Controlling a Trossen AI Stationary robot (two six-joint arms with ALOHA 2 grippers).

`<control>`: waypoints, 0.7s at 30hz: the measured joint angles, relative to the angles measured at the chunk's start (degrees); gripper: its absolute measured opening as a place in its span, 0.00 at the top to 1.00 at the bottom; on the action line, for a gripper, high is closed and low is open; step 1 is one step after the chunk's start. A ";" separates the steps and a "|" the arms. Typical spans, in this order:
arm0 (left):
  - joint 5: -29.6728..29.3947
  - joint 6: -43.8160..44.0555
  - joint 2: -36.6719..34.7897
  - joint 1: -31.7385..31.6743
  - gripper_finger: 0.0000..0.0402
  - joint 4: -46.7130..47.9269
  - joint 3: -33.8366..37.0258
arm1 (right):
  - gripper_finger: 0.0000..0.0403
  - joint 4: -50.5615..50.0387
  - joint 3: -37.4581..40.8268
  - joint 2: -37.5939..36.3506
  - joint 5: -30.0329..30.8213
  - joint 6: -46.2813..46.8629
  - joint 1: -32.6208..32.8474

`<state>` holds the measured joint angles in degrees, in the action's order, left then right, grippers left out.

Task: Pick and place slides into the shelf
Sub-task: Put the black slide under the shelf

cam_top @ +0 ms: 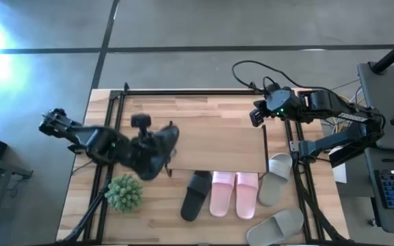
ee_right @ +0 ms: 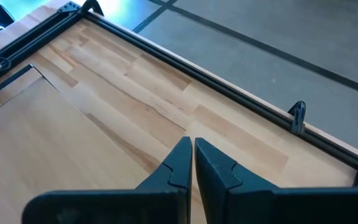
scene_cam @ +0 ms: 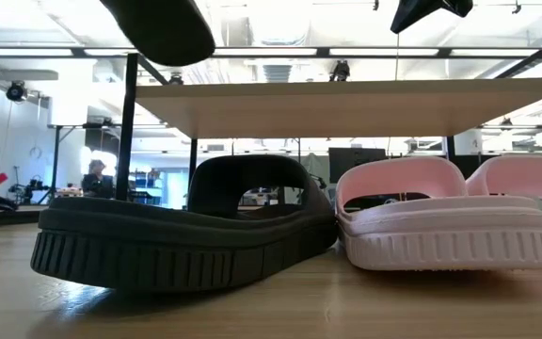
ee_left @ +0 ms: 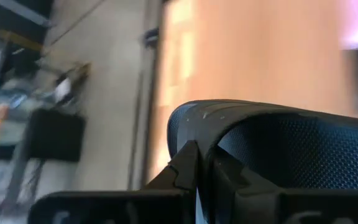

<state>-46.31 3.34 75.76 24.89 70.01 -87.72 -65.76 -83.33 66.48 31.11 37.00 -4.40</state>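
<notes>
My left gripper is in the air just left of the shelf, shut on a black slide. That slide also shows high up in the low view. The other black slide lies sole down on the table in front of the shelf, beside the two pink slides. One grey-beige slide lies by the shelf's right side and another by the near edge. My right gripper is shut and empty, above the shelf's far right corner. My left gripper pinches the black slide between its two fingers at the rim of the sole, at one end, with the dotted footbed beyond. The slide is lifted clear, higher than the shelf top, and tilted.
A small green plant stands on the table near the left arm. Dark frame bars run along the table's far and side edges. Under the shelf top there is open room behind the slides on the table. A keyboard and cables lie off the table's right side.
</notes>
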 joint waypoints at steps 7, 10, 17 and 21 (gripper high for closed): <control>8.81 11.94 4.67 7.59 1.00 -1.43 -2.64 | 0.97 -0.08 0.00 0.00 -0.15 -0.01 0.00; 11.90 14.04 6.00 9.15 1.00 -4.30 -5.42 | 0.97 -0.46 0.00 0.00 -0.24 -0.03 0.00; 23.78 16.71 7.93 10.73 1.00 -12.53 -8.06 | 0.97 -1.33 0.00 0.00 -0.18 -1.98 -0.02; 26.39 22.18 10.58 10.97 1.00 -5.01 -7.30 | 0.97 -1.31 0.08 0.00 -0.02 -3.61 -0.02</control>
<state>-19.92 25.52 86.34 35.86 64.99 -95.02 -67.07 -83.25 66.48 31.09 33.39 -4.43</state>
